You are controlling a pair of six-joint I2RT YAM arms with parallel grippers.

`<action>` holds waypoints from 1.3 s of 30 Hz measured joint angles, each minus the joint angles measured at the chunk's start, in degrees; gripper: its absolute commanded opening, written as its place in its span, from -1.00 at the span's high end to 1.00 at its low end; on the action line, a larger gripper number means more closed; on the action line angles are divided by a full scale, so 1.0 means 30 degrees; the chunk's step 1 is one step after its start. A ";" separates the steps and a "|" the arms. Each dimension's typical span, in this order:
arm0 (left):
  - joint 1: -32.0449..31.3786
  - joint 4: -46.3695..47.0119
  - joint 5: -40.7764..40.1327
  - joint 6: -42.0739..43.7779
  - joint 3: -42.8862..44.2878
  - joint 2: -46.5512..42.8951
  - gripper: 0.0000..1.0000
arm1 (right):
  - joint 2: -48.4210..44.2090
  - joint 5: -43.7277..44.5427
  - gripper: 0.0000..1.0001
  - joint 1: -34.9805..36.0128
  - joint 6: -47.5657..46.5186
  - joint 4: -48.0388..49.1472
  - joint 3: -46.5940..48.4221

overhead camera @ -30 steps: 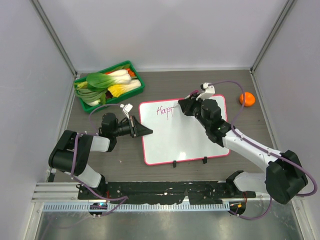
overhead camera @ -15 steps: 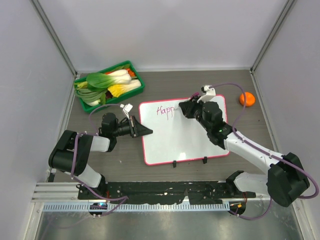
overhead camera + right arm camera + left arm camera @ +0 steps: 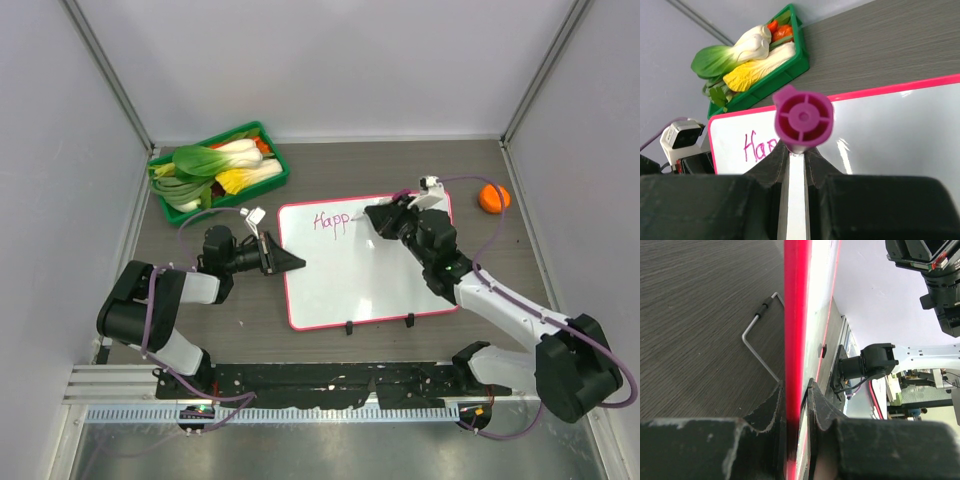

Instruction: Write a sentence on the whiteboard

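The whiteboard (image 3: pixel 370 280) stands propped up in the middle of the table, white with a pink-red frame. The sentence (image 3: pixel 331 221) is a purple "Happ" at its upper left, seen too in the right wrist view (image 3: pixel 757 146). My left gripper (image 3: pixel 298 263) is shut on the board's left edge; the left wrist view shows the red frame (image 3: pixel 796 330) pinched between the fingers (image 3: pixel 796 390). My right gripper (image 3: pixel 378 216) is shut on a purple marker (image 3: pixel 803 119), which points forward at the board (image 3: pixel 900 125) just right of the letters. The marker's tip shows in the top view.
A green tray (image 3: pixel 284 170) of bok choy and other vegetables stands at the back left. An orange fruit (image 3: pixel 492 197) lies at the back right, beyond the board's corner. A bent metal wire (image 3: pixel 752 342) lies beside the board's edge. Grey walls close in three sides.
My right gripper has slid to the right along the writing line with the marker. The left gripper has kept its hold on the board's edge.
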 measured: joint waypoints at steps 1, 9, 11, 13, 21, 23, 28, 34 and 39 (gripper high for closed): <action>0.0000 -0.0022 0.0007 0.0015 0.0000 -0.0036 1.00 | -0.0313 -0.0015 0.99 -0.0233 0.0124 0.0000 -0.0226; 0.0000 -0.0102 0.0000 0.0051 0.0022 -0.0073 1.00 | -0.1545 -0.0007 0.99 -0.0707 0.0051 0.0007 -0.0182; 0.0000 -0.0124 0.0007 0.0066 0.0036 -0.0073 1.00 | -0.1457 -0.0007 0.99 -0.0707 -0.0036 -0.0036 -0.0036; 0.0000 -0.0124 0.0007 0.0066 0.0036 -0.0073 1.00 | -0.1239 -0.0022 0.99 -0.0707 -0.0146 -0.0051 0.0182; -0.0007 -0.0124 0.0007 0.0073 0.0036 -0.0073 1.00 | -0.0386 -0.0007 0.99 -0.0663 -0.0765 -0.0328 0.1035; -0.0007 -0.0124 0.0007 0.0073 0.0036 -0.0073 1.00 | -0.0372 0.0182 0.99 -0.0532 -0.1086 -0.0554 0.1253; -0.0007 -0.0131 0.0007 0.0080 0.0044 -0.0073 1.00 | -0.0532 0.1741 0.99 0.1093 -0.2732 -0.1603 0.1989; -0.0007 -0.0189 0.0015 0.0087 0.0073 -0.0073 1.00 | -0.1005 0.5209 0.99 0.4022 -0.5603 -0.2412 0.2747; -0.0007 -0.0211 0.0022 0.0087 0.0102 -0.0066 1.00 | -0.1027 0.7016 0.99 0.4903 -0.7147 -0.2652 0.2871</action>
